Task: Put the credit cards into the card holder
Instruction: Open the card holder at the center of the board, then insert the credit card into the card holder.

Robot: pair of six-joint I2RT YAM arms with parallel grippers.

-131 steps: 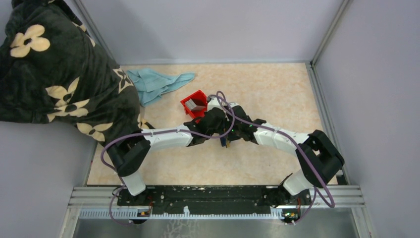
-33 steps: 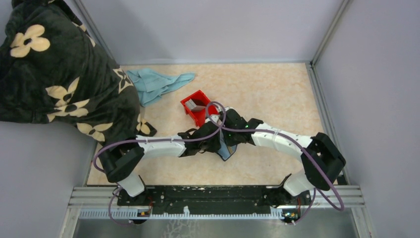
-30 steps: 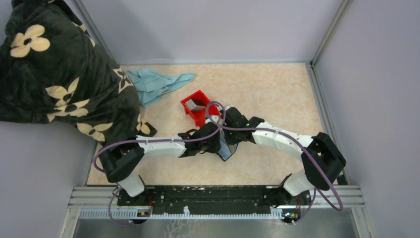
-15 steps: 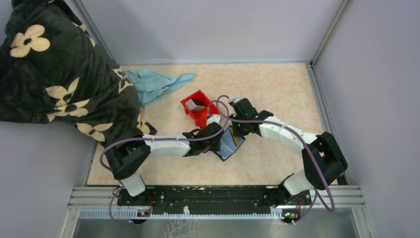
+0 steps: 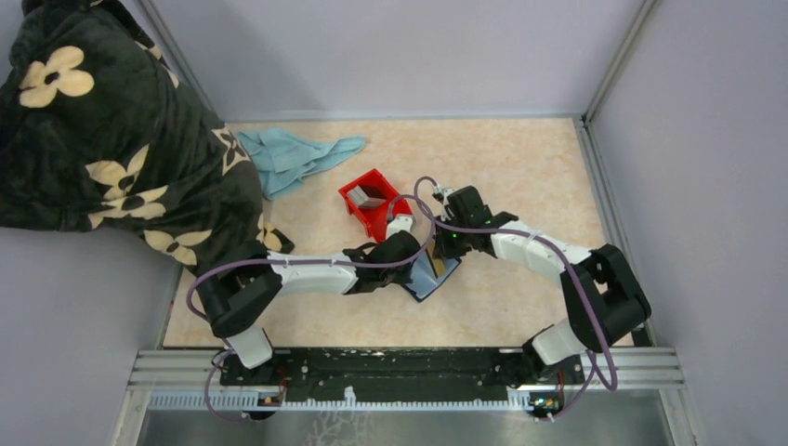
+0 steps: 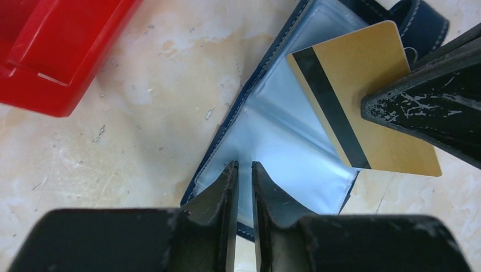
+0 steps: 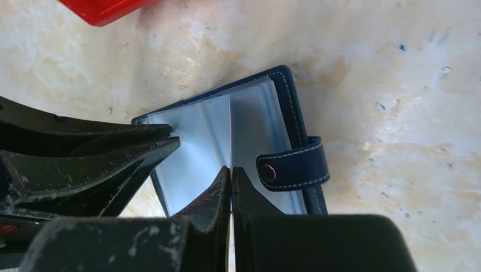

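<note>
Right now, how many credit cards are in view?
1 certain: a gold card pinched in the right gripper over the open card holder. The greyish flat pieces in the red bin may be more; too small to tell.

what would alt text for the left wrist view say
A gold card with a black stripe, pinched by the right end effector, is held over an open navy card holder with pale blue sleeves on a beige table. The left end effector, fingers nearly together, points at the holder's near edge; a red bin shows top left.
</note>
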